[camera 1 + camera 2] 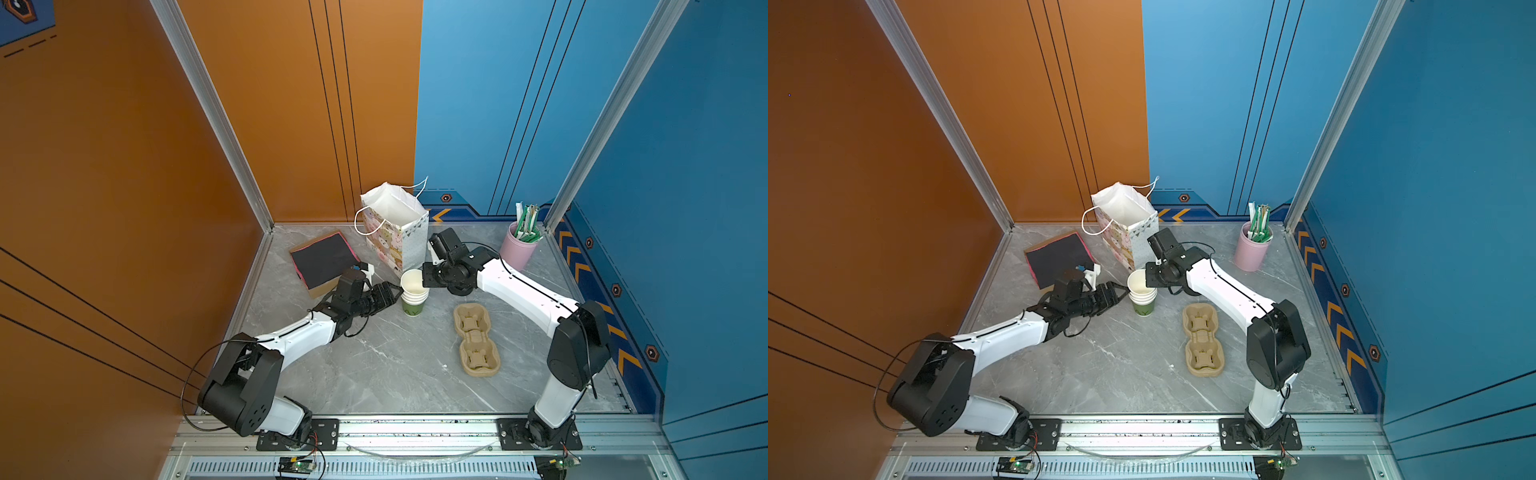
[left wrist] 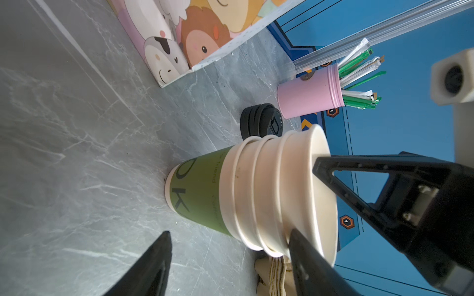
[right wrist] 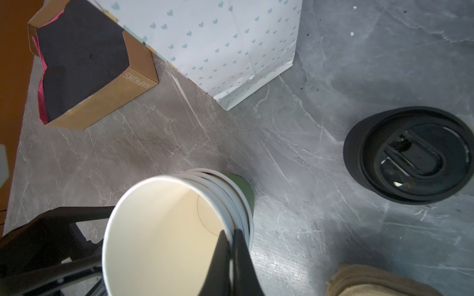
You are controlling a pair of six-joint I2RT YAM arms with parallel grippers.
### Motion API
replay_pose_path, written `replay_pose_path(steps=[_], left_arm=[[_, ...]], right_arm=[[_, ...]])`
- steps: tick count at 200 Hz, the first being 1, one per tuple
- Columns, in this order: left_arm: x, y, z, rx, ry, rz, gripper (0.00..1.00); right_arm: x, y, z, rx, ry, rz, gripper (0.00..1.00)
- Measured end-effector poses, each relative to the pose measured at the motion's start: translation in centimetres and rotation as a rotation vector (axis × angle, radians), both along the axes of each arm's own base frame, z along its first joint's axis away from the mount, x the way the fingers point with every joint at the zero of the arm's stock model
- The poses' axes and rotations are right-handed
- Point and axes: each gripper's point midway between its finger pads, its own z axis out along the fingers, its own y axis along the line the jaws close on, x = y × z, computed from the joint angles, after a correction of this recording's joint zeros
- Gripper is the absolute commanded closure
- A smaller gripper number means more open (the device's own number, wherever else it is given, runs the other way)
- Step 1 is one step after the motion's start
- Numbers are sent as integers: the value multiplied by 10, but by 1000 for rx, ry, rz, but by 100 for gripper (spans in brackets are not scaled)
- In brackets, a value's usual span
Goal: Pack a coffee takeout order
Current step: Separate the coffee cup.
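Grey marble-patterned table [image 1: 374, 374], enclosed by an orange wall [image 1: 124, 166] on the left and a blue wall [image 1: 498, 104] on the right, with aluminium rails at the corners.

At the back stands an open paper gift bag [image 1: 395, 237] printed with cartoon animals. To its left is a brown cardboard napkin box [image 3: 102, 107] with a black paper napkin [image 1: 322, 259] on top and pink napkins [image 3: 41, 97] beneath it. In the far right corner, a pink cylindrical holder [image 1: 517, 251] carries white- and green-wrapped straws [image 1: 528, 224]. A brown moulded-pulp cup carrier [image 1: 476, 338] lies toward the front right.

A stack of lidless paper cups stands at mid-table, its bottom cup green [image 1: 412, 309]. The whitish paper cup [image 1: 411, 282] on top stands proud of the others. The right gripper [image 3: 228, 237] is pinched on this cup's rim, with one finger inside the wall and one outside. The left gripper [image 1: 395, 294] has its jaws spread wide, and the stack is directly in front of them. Whether its fingertips touch the cups cannot be told.

A stack of round black plastic lids [image 3: 410, 159] rests on the table between the cups and the pink holder, apart from both grippers.
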Motion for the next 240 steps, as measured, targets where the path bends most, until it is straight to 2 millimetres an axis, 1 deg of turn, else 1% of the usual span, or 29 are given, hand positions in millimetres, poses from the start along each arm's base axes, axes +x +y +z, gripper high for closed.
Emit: replay_pose_path(steps=[74, 91, 129, 143, 171, 202, 240], left_arm=[[-1, -3, 3, 177, -13, -45, 27], [-6, -6, -3, 217, 0, -72, 27], [-17, -11, -21, 286, 47, -128, 26], [-20, -10, -27, 303, 66, -135, 25], [-24, -6, -32, 321, 88, -139, 25], [-24, -6, -32, 326, 87, -144, 24], [-24, -6, -30, 325, 80, -145, 23]], right_arm=[[3, -5, 1, 12, 9, -31, 100], [4, -6, 1, 17, 11, -38, 100], [3, -2, 6, 55, 25, -34, 100], [1, -1, 9, 72, 26, -32, 100], [0, -1, 20, 91, 12, -31, 100], [0, -3, 30, 110, -3, -31, 100], [8, -8, 44, 128, -28, -44, 100]])
